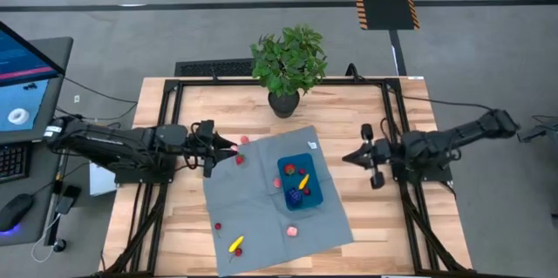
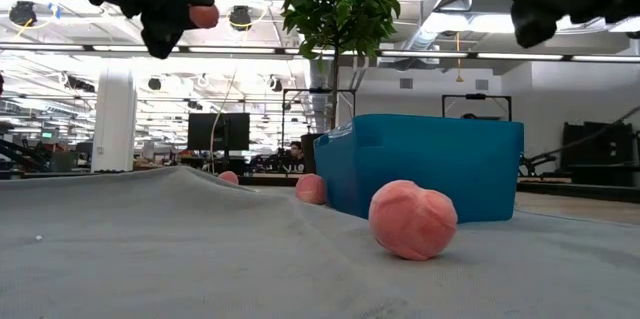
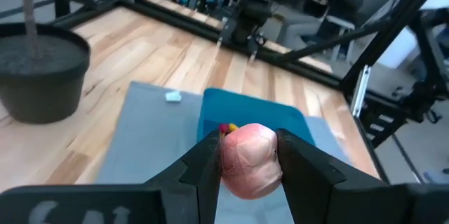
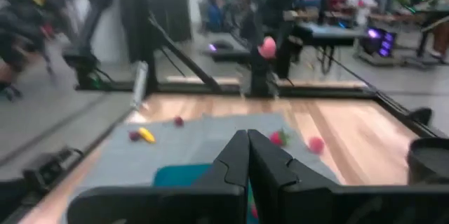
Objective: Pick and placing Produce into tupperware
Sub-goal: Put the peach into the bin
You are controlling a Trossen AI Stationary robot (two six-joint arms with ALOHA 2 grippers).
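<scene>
The blue tupperware (image 1: pixel 301 183) sits on a grey-blue mat (image 1: pixel 261 204) and holds several small produce pieces, among them a purple-blue cluster (image 1: pixel 294 197). More produce lies on the mat: a pink piece (image 1: pixel 293 230), a yellow one (image 1: pixel 235 245), and small red ones (image 1: pixel 218 226). My left gripper (image 1: pixel 228 147) hovers above the mat's far left corner, left of the tupperware, shut on a pink fruit (image 3: pixel 251 161). My right gripper (image 1: pixel 349 158) is shut with nothing in it, raised to the right of the tupperware. My left gripper pinches the pink fruit (image 3: pixel 247 171) between its two fingers (image 3: pixel 205 168), one on each side of it. The fingers reach level from the table's left. The fruit is lifted clear, well above the mat (image 2: pixel 203 16).
A potted green plant (image 1: pixel 289 62) stands at the table's far edge, behind the mat. A pink piece (image 1: pixel 244 139) and a red piece (image 1: pixel 240 160) lie close under the left gripper. A small white bit (image 1: pixel 312 145) lies by the tupperware's far side. Bare wood flanks the mat.
</scene>
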